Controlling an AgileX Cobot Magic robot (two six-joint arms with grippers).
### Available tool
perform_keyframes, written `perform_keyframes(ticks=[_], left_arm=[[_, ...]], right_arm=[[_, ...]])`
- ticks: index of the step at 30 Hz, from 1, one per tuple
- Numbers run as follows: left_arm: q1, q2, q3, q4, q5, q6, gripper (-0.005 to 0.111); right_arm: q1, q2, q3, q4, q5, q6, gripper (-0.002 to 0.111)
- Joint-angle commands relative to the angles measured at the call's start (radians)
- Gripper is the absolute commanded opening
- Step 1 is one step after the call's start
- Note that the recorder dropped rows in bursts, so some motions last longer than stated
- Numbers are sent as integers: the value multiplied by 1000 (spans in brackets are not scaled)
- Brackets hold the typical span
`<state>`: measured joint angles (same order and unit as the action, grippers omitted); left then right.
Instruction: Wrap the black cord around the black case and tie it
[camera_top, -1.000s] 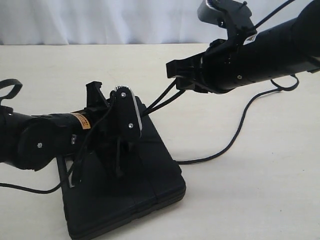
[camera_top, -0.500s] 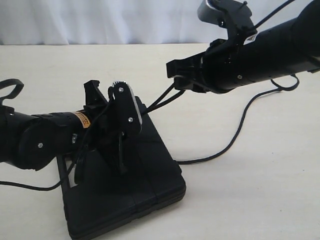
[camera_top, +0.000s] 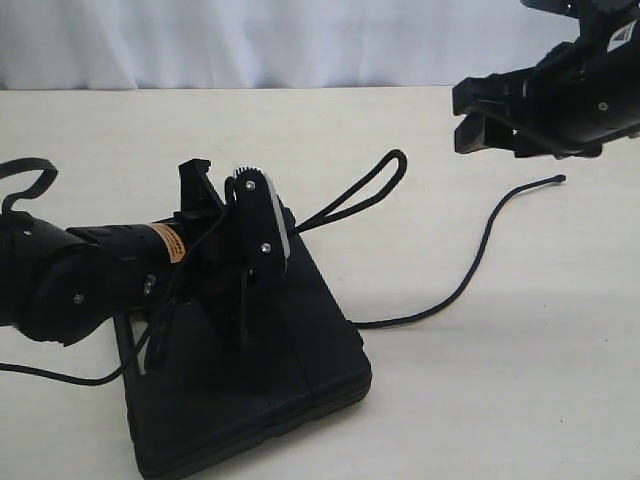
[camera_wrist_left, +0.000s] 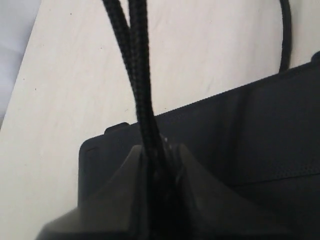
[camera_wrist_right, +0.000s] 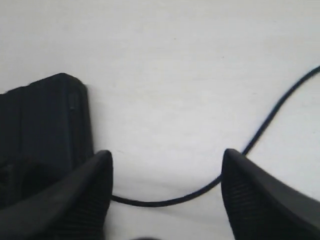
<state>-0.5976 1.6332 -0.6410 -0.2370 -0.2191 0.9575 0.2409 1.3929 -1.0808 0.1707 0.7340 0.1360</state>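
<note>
We see a pale table (camera_top: 500, 400) carrying the black case (camera_top: 260, 400), which lies flat at the front left of the exterior view with 1 rounded corner toward the camera. The left arm (camera_top: 90, 275) stretches over it. The left gripper (camera_wrist_left: 159, 162) is clenched on the black cord (camera_wrist_left: 140, 75): in the left wrist view, 2 braided strands run side by side out from between its 2 fingers (camera_wrist_left: 125, 190), above the case's edge. In the exterior view these strands form a narrow loop rising off the case toward the right. The right gripper (camera_top: 474, 115) hangs at the upper right, well apart from the case, released, its jaws spread wide and grasping nothing. The rest of the cord curves from the case's right side across the table to a free end.
</note>
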Motion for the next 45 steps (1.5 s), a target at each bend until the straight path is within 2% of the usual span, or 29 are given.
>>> perform_keyframes(ticks=[1, 3, 5, 6, 7, 8, 11, 13, 16, 20, 24, 26, 28, 31, 36, 38, 41, 45], left_arm=[[-7, 1, -2, 92, -52, -13, 0], [-7, 1, -2, 105, -70, -13, 0], [-7, 7, -2, 102, -90, -18, 0], [-7, 19, -2, 106, -90, -20, 0], [-7, 29, -2, 106, -91, -20, 0], [-7, 49, -2, 108, -96, -20, 0], [-7, 65, -2, 121, -106, -20, 0], [-7, 67, -2, 121, -115, -20, 0], [-7, 67, -2, 121, -127, -20, 0], [-7, 67, -2, 121, -132, -20, 0], [-7, 67, -2, 121, -132, -20, 0], [-7, 67, -2, 121, -132, -20, 0], [-7, 67, -2, 121, -132, -20, 0], [-7, 67, -2, 121, -132, -20, 0], [-7, 67, -2, 121, -139, -20, 0], [-7, 67, -2, 121, -143, -20, 0], [-7, 67, -2, 121, -145, -20, 0], [-7, 67, -2, 121, -154, -20, 0]], right_arm=[[-9, 24, 10, -52, 4, 66, 60], [-3, 28, 10, -12, 2, 48, 60], [5, 20, 10, 76, 13, -102, 57], [5, 11, 10, 137, 20, -206, 48], [5, 7, 10, 169, 20, -241, 42], [5, -12, 10, 226, -4, -264, 31], [5, -28, 10, 306, -14, -307, 20], [5, -20, 10, 330, 31, -345, 17], [5, 23, 10, 361, 92, -374, 17], [5, 35, 10, 544, 129, -522, 17], [5, 37, 10, 512, 124, -513, 17], [5, 37, 10, 484, 119, -498, 23], [5, 37, 10, 440, 97, -465, 36], [5, 46, 10, 447, 82, -457, 43], [5, 94, 12, 469, 69, -457, 35], [5, 108, 12, 489, 71, -459, 25], [5, 115, 12, 537, 77, -497, 4], [5, 115, 17, 577, 84, -519, 5]])
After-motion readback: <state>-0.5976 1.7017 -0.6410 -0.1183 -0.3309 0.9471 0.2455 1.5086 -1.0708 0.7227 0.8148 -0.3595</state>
